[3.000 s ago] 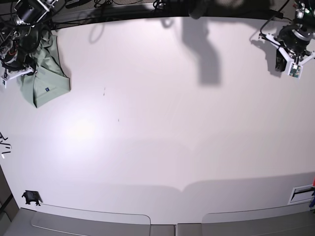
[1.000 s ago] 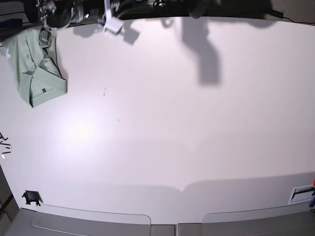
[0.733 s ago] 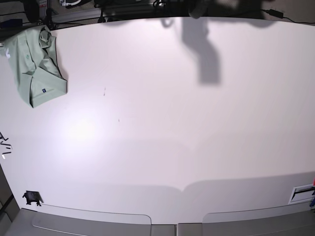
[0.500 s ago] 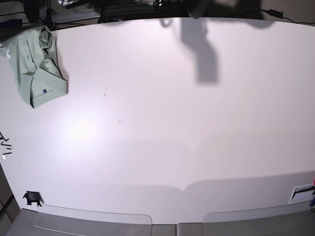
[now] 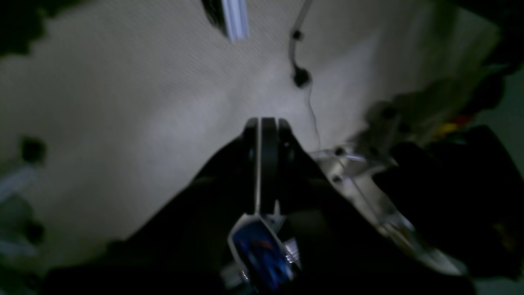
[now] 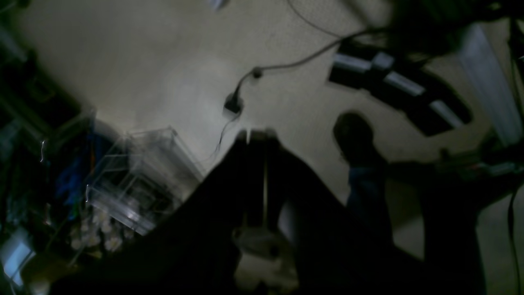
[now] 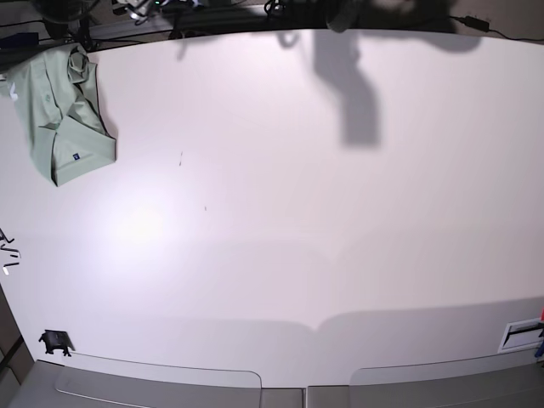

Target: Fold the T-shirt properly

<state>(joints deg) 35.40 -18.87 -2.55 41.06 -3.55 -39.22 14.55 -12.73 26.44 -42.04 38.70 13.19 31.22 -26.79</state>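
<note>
T-shirt [image 7: 59,115] lies folded into a compact bundle at the far left corner of the white desk [image 7: 306,212], collar toward the far edge, small dark blue mark facing up near its near end. Only a bit of the left arm shows in the base view, at the top left edge. Left claw [image 5: 260,135]: clenched, fingers pressed together, nothing between them. Right claw [image 6: 257,141]: dark and blurred, also clenched, empty. Both wrist cameras look out at blurred room clutter.

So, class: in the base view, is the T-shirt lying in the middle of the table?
No, the T-shirt lies folded at the table's far left corner.
</note>
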